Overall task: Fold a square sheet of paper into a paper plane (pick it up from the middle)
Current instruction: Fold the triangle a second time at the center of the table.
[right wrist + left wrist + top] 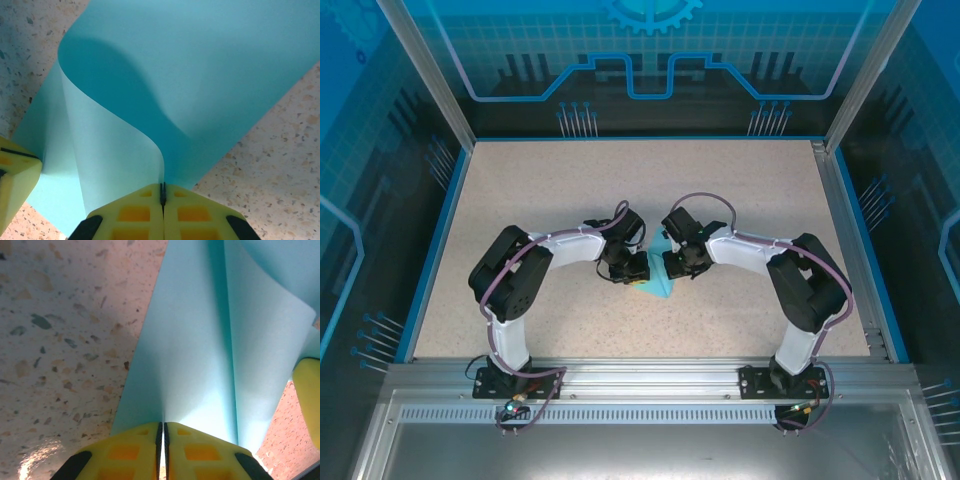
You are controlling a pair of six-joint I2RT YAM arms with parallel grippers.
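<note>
Paper (658,284) between left pincer (163,432), right pincer (162,192); speckled table (720,200) below

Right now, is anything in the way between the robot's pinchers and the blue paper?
No, nothing visible is in the way. The left gripper is still slightly open at the sheet of paper, and the right gripper is shut right on it, pinching it where it curls up off the speckled table.

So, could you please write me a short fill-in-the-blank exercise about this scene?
1. The right claw is ___ on the paper.
2. The number of claws gripping the paper is ___.
3. The right claw is mostly ___ in colour.

Missing words: shut; one; yellow.
</note>
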